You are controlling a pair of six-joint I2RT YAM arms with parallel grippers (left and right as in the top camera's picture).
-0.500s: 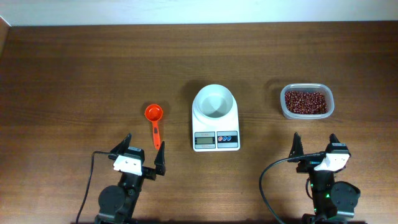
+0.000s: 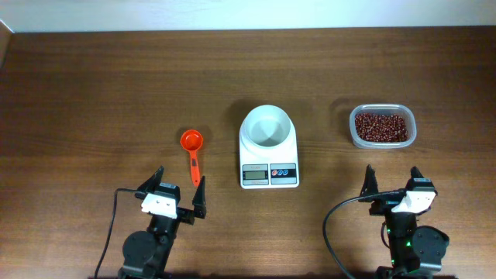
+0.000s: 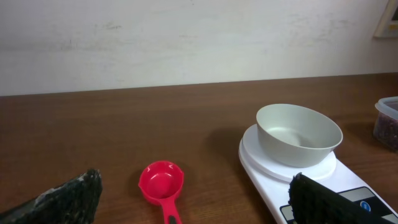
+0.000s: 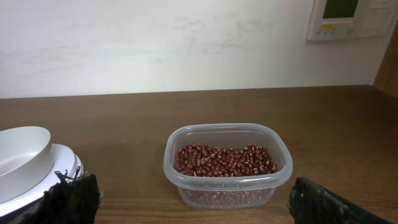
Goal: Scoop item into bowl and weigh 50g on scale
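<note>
You see the scale (image 2: 269,167) display only overhead; the beans' (image 4: 224,160) depth, only at the right wrist. Left gripper (image 2: 180,187) and right gripper (image 2: 392,178) sit either side of the scale's front, fingers apart.

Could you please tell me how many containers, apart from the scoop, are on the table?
2: the white bowl sits on the scale at centre; the clear container of beans stands to its right.

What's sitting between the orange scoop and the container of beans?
The scale with the white bowl on it; the overhead view shows it plainly.
</note>
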